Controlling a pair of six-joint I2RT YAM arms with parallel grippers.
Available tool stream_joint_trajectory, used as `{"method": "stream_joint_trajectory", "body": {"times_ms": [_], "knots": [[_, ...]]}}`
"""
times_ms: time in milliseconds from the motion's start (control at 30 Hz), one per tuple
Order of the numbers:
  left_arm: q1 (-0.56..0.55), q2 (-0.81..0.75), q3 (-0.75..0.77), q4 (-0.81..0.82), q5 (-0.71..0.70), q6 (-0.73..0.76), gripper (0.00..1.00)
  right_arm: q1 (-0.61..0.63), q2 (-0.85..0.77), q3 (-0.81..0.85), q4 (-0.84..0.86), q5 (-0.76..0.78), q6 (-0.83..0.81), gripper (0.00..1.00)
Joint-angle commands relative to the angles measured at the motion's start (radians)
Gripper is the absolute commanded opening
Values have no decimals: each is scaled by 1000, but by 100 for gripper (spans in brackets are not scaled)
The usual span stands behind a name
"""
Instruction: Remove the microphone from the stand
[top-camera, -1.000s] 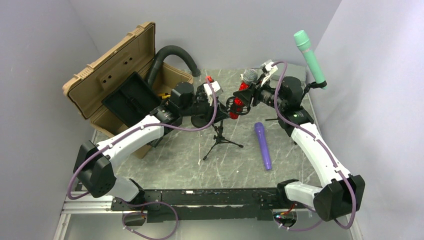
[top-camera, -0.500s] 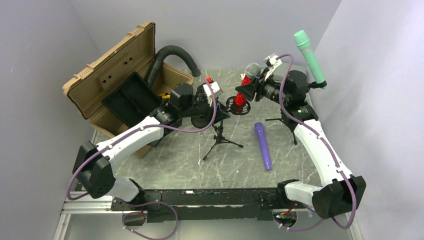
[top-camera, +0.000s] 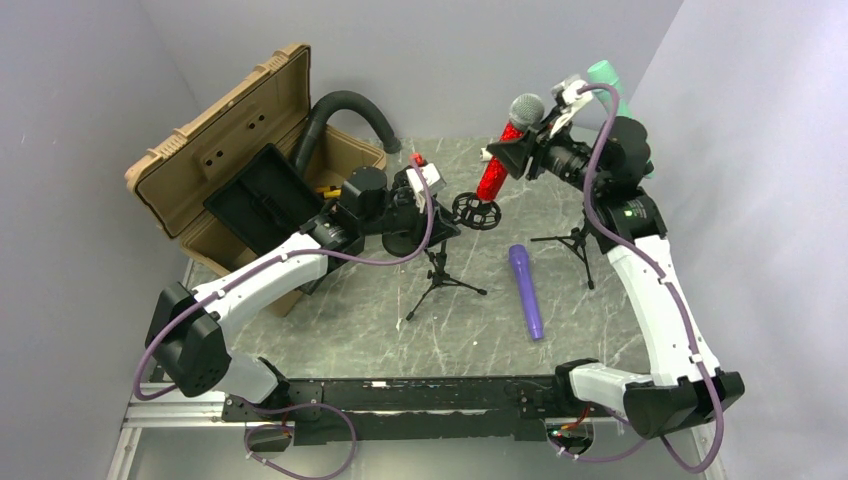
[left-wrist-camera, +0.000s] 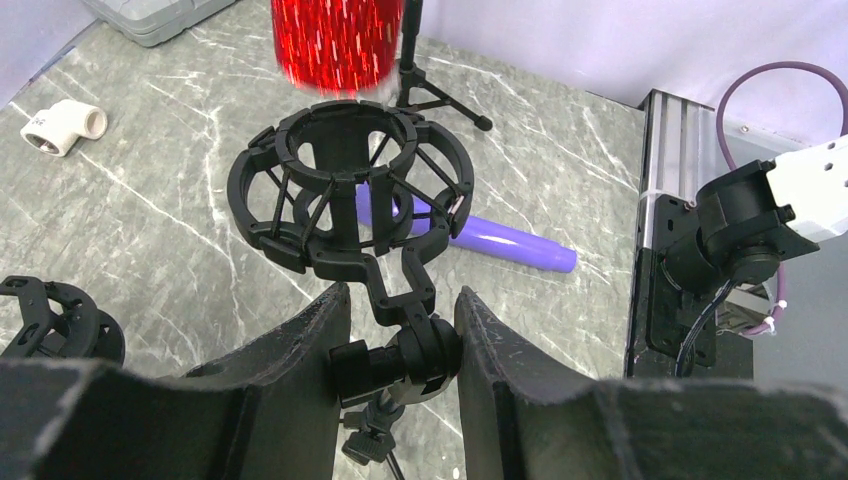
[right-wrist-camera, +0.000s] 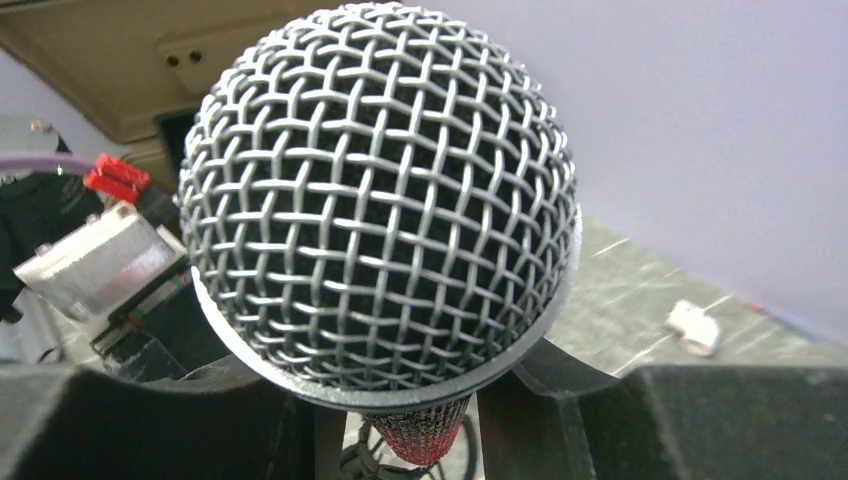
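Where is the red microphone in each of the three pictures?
Overhead: red microphone upper right, held by the right gripper.
Left wrist: only its red end, top edge.
Right wrist: its mesh head fills the middle.
Shared landmark: the empty ring holder, overhead and left wrist.

microphone (top-camera: 497, 172) was glittery red, silver mesh head | stand (top-camera: 441, 272) was black | spare mic (top-camera: 527, 291) purple | table (top-camera: 470, 335) grey-veined marble

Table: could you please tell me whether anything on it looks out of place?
A purple cylindrical microphone lies loose and flat on the grey marble tabletop, unmounted; a small white plastic pipe elbow also lies stray.
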Motion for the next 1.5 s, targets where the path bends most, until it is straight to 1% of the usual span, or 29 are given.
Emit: {"method": "stream_joint_trajectory", "body": {"times_ms": [0,167,300,467,700,933,1000,1167,1333,1467], "knots": [[2,-23,-9,19,-21,16,0,-18,-49,125,-33,94,-80,0],[1,-28,-4,11,-28,26,0,-34,-77,139,-105,217,-131,0],[2,-33,-10,11,-24,31,0,-56,-117,91,-170,330,-174,0],[1,-45,-18,14,-25,33,0,-98,-176,-13,-241,410,-223,0],[3,-54,-25,23,-27,33,0,-153,-190,-220,-288,420,-239,0],[2,-61,-38,28,-28,32,0,-165,-99,-388,-320,425,-255,0],[1,-63,-43,32,-28,66,0,-168,-62,-415,-330,448,-266,0],[3,-70,-45,32,-27,73,0,-183,34,-406,-386,487,-291,0],[3,-82,-51,35,-27,77,0,-217,119,-402,-421,473,-315,0],[3,-89,-56,37,-26,78,0,-283,171,-418,-415,468,-341,0]]}}
